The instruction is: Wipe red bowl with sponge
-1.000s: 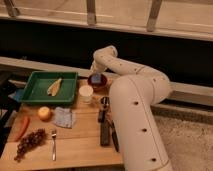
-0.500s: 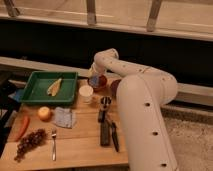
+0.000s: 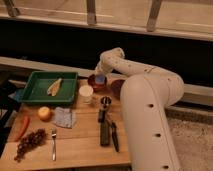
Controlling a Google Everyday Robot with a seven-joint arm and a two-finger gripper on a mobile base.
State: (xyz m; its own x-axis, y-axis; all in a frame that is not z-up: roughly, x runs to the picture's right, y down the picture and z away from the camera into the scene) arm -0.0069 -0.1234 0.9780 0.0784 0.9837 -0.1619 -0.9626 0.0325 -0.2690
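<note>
Gripper: The gripper [image 3: 102, 71] hangs at the desk's back edge, right of the middle, pointing down over the red bowl. It is closed.
Sponge: The light blue sponge [image 3: 100, 79] sits in the bowl's opening, directly under the gripper. The two look to be in contact, though that is not certain.
Red bowl: The red bowl [image 3: 93, 85] stands upright on the wooden desk [image 3: 80, 147], close to the back edge.
Why so placed: The white arm [image 3: 145, 95] rises from the desk's right edge and arcs over to come down from above. This is judged to be so the sponge can be pressed into the bowl and rubbed round; the wipe appears to be in hand.
Close neighbours: A white cup [image 3: 86, 92] stands just in front and left of the bowl. A brown bowl [image 3: 117, 88] sits just beside it, toward the back right corner.
Further out: A green tray [image 3: 35, 92] fills the back left corner. A grey-blue cloth [image 3: 64, 118] and an orange fruit [image 3: 45, 113] lie before it. Grapes [image 3: 30, 142] and a fork [image 3: 53, 142] lie near the front left corner.
</note>
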